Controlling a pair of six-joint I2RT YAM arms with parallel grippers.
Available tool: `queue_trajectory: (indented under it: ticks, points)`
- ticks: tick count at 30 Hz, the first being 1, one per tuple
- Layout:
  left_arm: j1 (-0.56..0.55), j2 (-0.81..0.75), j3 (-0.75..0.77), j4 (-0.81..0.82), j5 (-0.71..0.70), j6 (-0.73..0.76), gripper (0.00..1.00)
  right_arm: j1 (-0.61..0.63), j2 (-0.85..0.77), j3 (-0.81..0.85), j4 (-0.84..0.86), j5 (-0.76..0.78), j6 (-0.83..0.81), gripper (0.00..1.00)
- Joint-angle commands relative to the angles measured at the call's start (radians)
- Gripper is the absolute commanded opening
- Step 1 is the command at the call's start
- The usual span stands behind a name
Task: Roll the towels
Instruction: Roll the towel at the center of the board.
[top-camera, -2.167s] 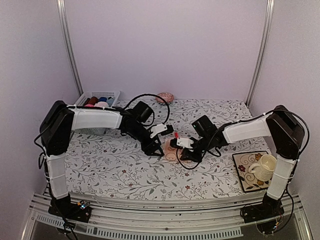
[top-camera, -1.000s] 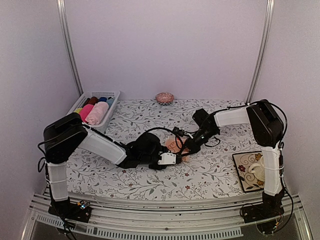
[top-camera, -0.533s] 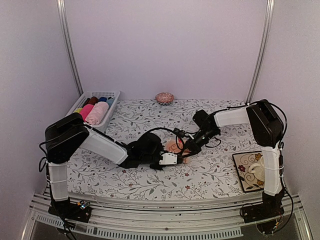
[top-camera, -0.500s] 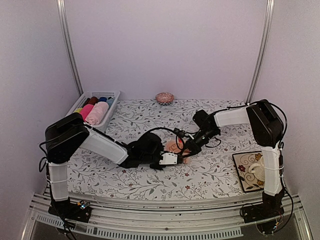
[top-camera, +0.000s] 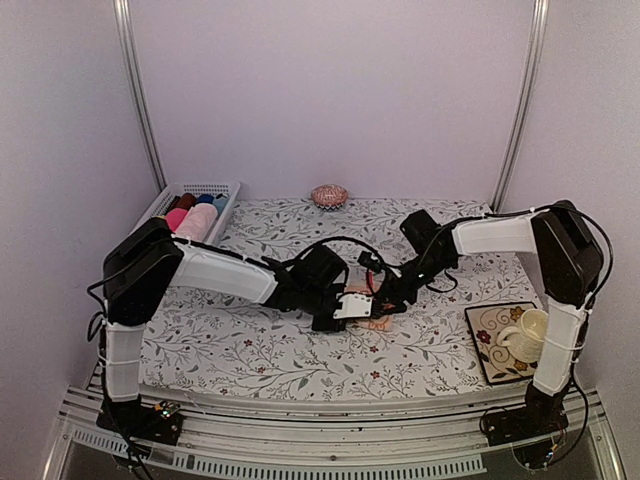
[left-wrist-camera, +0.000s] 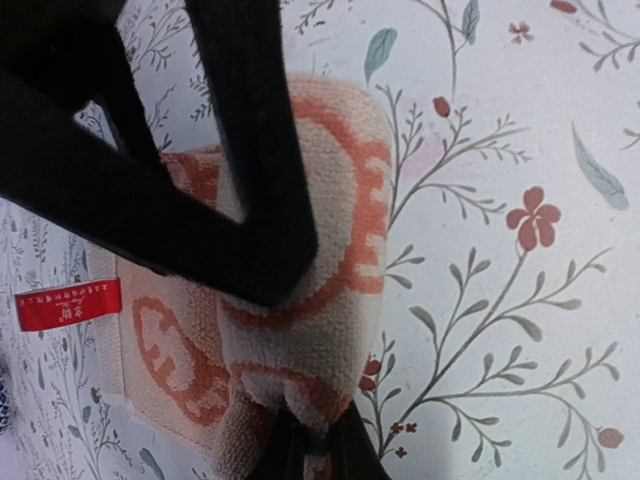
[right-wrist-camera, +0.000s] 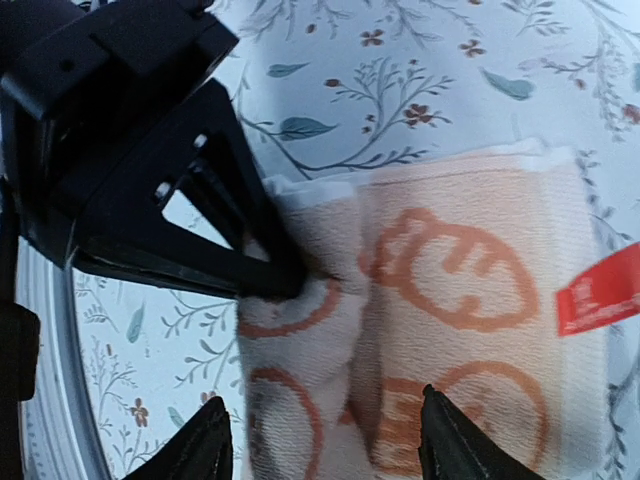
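The peach-orange patterned towel lies partly rolled at mid-table. In the left wrist view its rolled part runs up from my left gripper, which is shut on the roll's near end. The flat tail carries a red label. In the right wrist view my right gripper stands open just above the same towel, one fingertip just beside the roll and the other over the flat part. The left gripper's black fingers press on the roll's other end. The light pink towel lies rolled in the basket.
A white basket with several coloured rolled cloths stands at the back left. A pink patterned ball sits at the back edge. A patterned coaster with a cream mug lies at the front right. A floral cloth covers the table.
The left gripper has shut on the roll's end and the right gripper has opened. Both grippers and the towel have shifted right, the left gripper also toward the front edge.
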Motion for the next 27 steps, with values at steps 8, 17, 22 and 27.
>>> queue_trajectory:
  ticks: [8, 17, 22, 27]
  points:
    - [0.051, 0.152, 0.305, -0.585, 0.272, -0.163, 0.0, -0.007, -0.379, -0.355, 0.356, 0.313, 0.006, 0.68]
    - [0.069, 0.271, 0.56, -0.806, 0.369, -0.275, 0.0, 0.002, -0.637, -0.649, 0.578, 0.398, -0.005, 0.68]
    - [0.094, 0.332, 0.671, -0.884, 0.443, -0.324, 0.0, 0.069, -0.653, -0.665, 0.554, 0.405, -0.101, 0.68]
    - [0.11, 0.37, 0.729, -0.92, 0.479, -0.358, 0.0, 0.174, -0.622, -0.663, 0.554, 0.42, -0.174, 0.68]
